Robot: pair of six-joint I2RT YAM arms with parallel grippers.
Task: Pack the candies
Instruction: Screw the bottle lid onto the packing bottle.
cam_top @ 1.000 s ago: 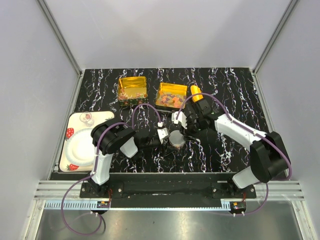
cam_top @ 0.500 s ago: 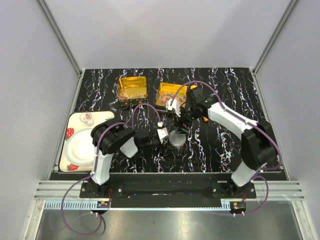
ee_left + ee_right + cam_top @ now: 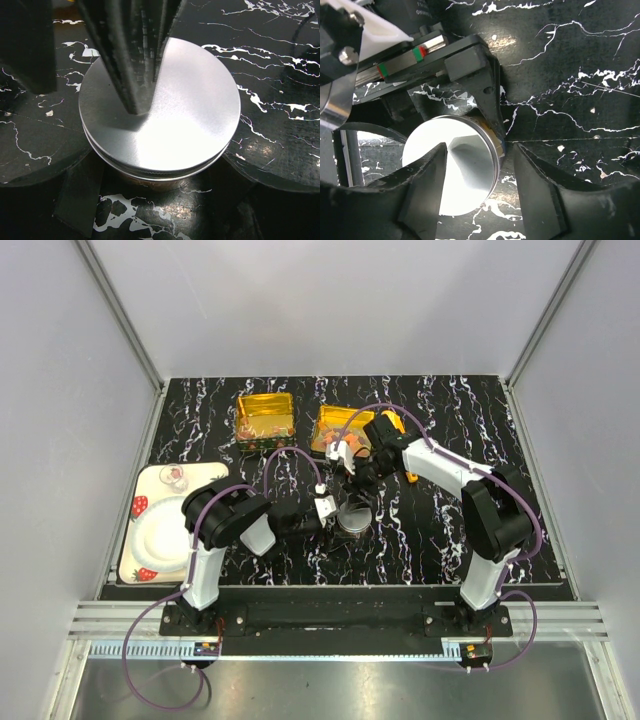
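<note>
Beyond both jaws, candies (image 3: pixel 262 428) in tins (image 3: pixel 265 398)

Marbled table with tins, jar, plate.

Black, white-veined table (image 3: pixel 450 440) between pale walls (image 3: pixel 80 360). Toward the far edge, two square gold tins side by side, left (image 3: pixel 264 400) and right (image 3: pixel 322 418), both open on top. Yellow-orange scoop (image 3: pixel 397 423) just right of the right tin, mostly hidden. Nearer, about mid-table, round jar (image 3: pixel 352 520) standing upright, plain silver lid (image 3: pixel 170 110) seated flat on it, brownish body showing under the lid's rim. At the left edge, well apart from jar and tins, cream square plate (image 3: pixel 150 562) printed with red strawberries, small clear glass (image 3: pixel 175 478) on its far corner.
</note>
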